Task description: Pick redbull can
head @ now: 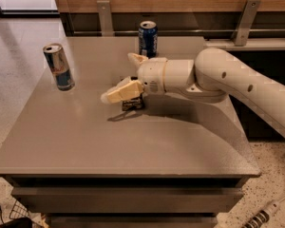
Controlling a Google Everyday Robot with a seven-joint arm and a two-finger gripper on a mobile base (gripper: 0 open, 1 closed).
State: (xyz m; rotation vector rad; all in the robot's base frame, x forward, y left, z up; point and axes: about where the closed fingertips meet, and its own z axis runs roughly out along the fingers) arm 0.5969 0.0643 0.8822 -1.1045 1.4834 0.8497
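Note:
The redbull can point(59, 66), slim, silver and blue with a silver top, stands upright at the table's left side. My gripper point(118, 77) hovers over the middle of the grey table point(133, 151), to the right of the can and apart from it. Its two cream fingers point(123, 92) are spread open and point left toward the can, with nothing between them. The white arm point(237, 82) reaches in from the right.
A wider dark-blue can point(147, 38) stands at the table's back, just behind the gripper. A small dark packet point(134, 103) lies flat under the lower finger, partly hidden. A wooden wall with metal brackets point(104, 16) runs behind the table.

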